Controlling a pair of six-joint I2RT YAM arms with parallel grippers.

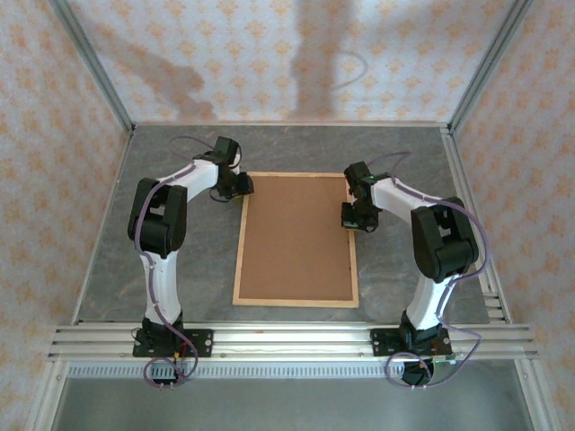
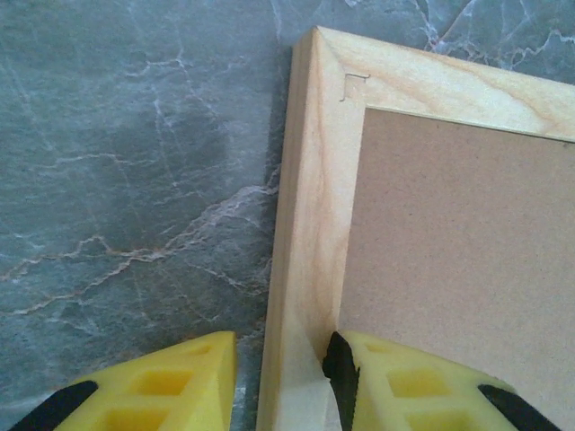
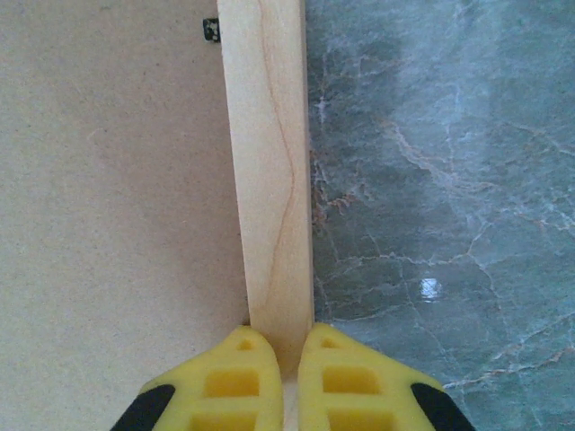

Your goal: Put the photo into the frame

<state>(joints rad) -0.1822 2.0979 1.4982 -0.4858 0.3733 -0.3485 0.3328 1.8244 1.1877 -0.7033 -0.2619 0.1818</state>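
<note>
The frame [image 1: 296,303], thin light wood strips, lies flat in the middle of the table with a brown backing board [image 1: 296,238] inside it. The photo is hidden. My left gripper [image 1: 244,186] is at the frame's far left corner. In the left wrist view the left gripper [image 2: 280,341] stands astride the left strip of the frame [image 2: 310,224]. The inner finger's black pad touches the strip's inner edge, and a sliver of table shows beside the outer finger. My right gripper [image 3: 289,337] is shut, its tips resting on the right strip of the frame [image 3: 269,180].
The grey marble tabletop [image 1: 180,153] surrounds the frame on all sides. Metal rails [image 1: 287,339] run along the near edge by the arm bases. Patterned walls [image 1: 287,54] close in the back and sides.
</note>
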